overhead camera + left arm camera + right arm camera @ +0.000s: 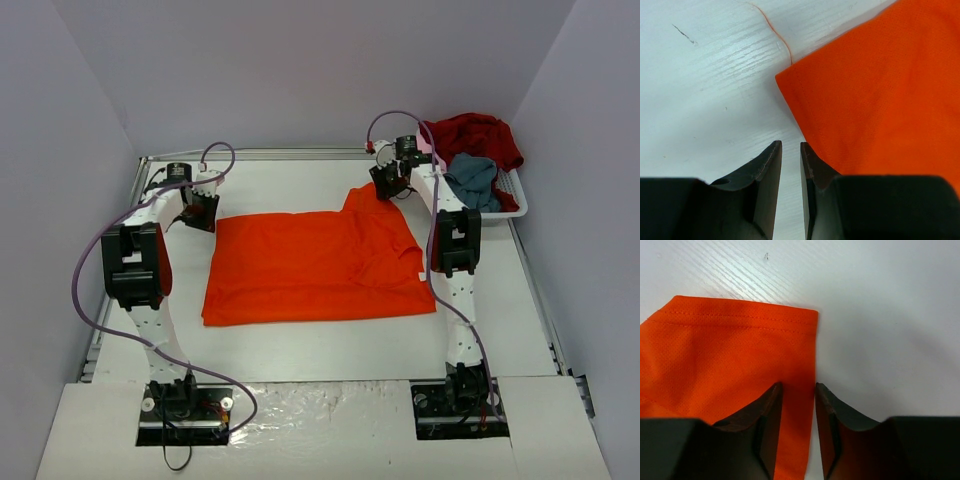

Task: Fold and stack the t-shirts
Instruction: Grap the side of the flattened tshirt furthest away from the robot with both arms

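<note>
Two arm bases sit at the bottom of the top view, one arm rising from each. Both arms reach toward the upper half of the frame.

Grippers, count two:
- Left gripper (200,212), upper left of the frame. In its wrist view the left gripper (791,145) has its fingers parted by a narrow gap with nothing between them. Bare table shows through the gap. The tips are just beside the shirt's edge, below its corner, and do not touch it.
- Right gripper (388,185), upper right of centre. In its wrist view the right gripper (799,386) has its fingers slightly apart, astride the hemmed sleeve's right edge. Orange cloth shows through the gap. I cannot tell whether the tips touch the cloth; nothing is pinched.

T-shirts, count four:
- One orange-red t-shirt (310,265) lies flat at the centre of the table (300,350), with a sleeve jutting toward the upper right. Its corner (782,80) and sleeve (730,350) lie flat on the surface.
- One dark red t-shirt (475,135) is heaped in the white basket (515,205) at the upper right.
- One grey-blue t-shirt (472,178) is bunched just below the dark red one, in the same basket.
- One pink t-shirt is partly visible at the left of that basket.

Other: one loose orange thread (777,35) lies on the table above the shirt's corner.
</note>
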Robot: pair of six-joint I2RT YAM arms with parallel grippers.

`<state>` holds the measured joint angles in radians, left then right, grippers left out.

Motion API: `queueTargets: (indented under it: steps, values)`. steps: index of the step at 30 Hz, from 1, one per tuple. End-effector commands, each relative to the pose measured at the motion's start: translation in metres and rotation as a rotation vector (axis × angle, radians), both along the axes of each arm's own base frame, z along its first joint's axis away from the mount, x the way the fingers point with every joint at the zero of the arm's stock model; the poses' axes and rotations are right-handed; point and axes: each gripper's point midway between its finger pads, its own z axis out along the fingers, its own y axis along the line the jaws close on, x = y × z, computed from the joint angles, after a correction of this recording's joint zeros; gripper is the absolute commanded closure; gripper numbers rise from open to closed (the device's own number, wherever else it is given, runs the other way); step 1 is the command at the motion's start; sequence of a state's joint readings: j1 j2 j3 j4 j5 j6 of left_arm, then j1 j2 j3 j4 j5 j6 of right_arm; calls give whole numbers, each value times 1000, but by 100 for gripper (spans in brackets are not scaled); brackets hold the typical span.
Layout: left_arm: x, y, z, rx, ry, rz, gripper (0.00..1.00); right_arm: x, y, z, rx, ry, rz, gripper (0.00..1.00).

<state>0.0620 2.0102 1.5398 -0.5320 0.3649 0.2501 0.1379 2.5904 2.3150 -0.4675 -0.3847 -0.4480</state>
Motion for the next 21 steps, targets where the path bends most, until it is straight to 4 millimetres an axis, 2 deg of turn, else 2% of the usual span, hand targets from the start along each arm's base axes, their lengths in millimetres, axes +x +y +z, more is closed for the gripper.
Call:
queueTargets:
  steps: [1, 2, 3, 6, 13, 16, 17, 18, 20, 21]
  values:
    - [3, 5, 6, 5, -18, 7, 79, -8, -3, -9, -7, 32, 15, 74]
    - [4, 5, 7, 4, -19, 9, 79, -9, -4, -11, -11, 34, 14, 77]
    - [3, 5, 6, 4, -18, 7, 79, -9, -5, -12, -15, 37, 12, 85]
    - [4, 4, 5, 1, -17, 5, 79, -11, -6, -13, -22, 39, 11, 100]
    - [1, 3, 0, -4, -3, 3, 79, -12, -7, 2, -63, 8, 22, 100]
    - [0, 2, -2, -8, -1, 0, 79, -15, -1, 15, -89, -21, 56, 100]
    - [0, 2, -2, -8, -1, 0, 79, -19, -1, 12, -115, -18, 60, 100]
    - [1, 1, -2, -10, -2, -1, 79, -22, 5, 20, -130, -36, 77, 100]
    - [1, 1, -2, -16, -1, -3, 79, -29, 5, 13, -187, -36, 95, 100]
    - [0, -1, -3, -21, 3, -7, 79, -32, 12, 20, -203, -54, 113, 100]
